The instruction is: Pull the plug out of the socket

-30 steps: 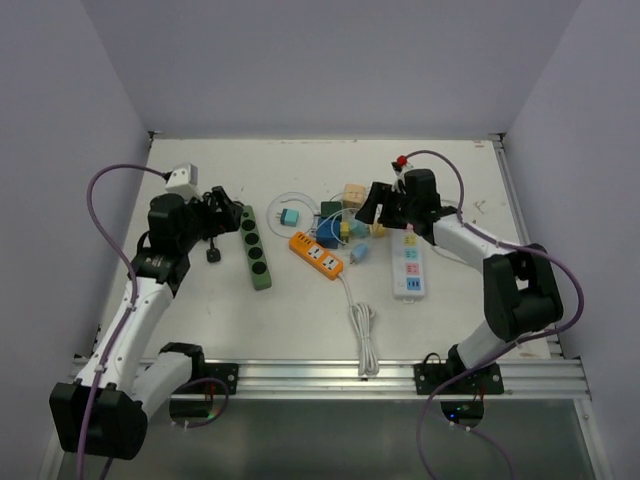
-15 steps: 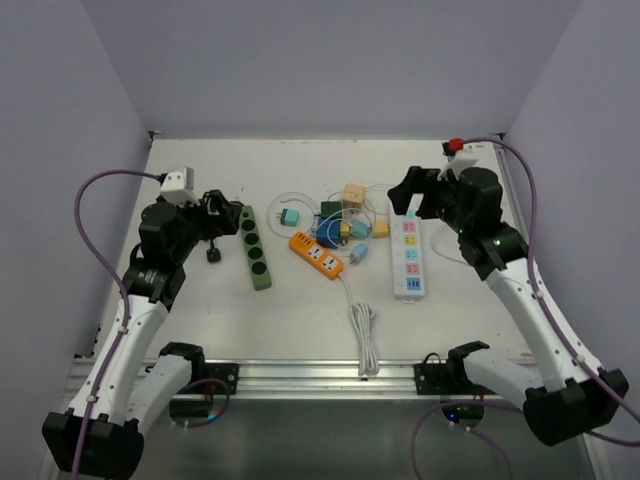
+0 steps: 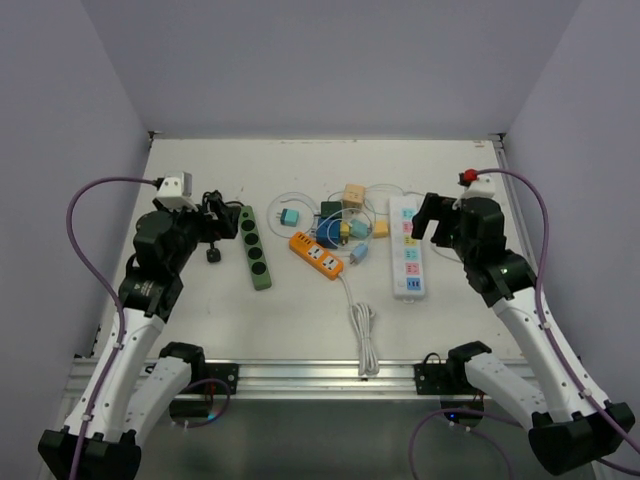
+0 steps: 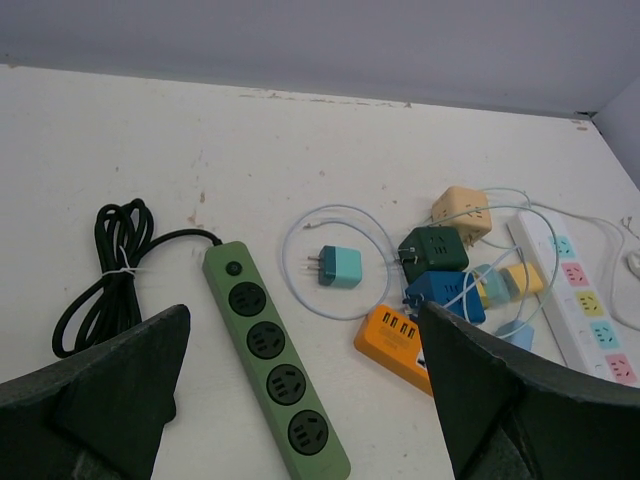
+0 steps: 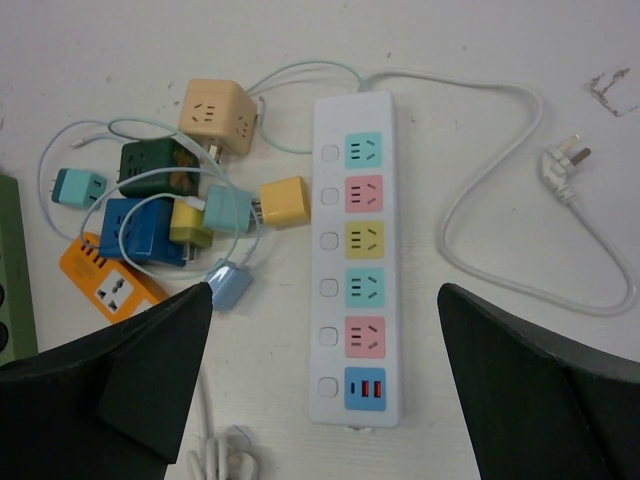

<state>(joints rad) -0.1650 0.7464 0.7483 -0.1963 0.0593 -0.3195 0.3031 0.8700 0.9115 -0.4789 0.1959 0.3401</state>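
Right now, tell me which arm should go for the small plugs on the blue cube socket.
Right, probably: the right pincer, open, hangs nearer the blue cube socket, while the green strip lies between it and the left pincer.

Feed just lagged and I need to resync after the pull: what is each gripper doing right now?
Left gripper: open, fingers wide apart, holding nothing.
Right gripper: open, fingers wide apart, holding nothing.

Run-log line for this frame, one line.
left gripper: open, empty, over green power strip | right gripper: open, empty, over white power strip | pull: done
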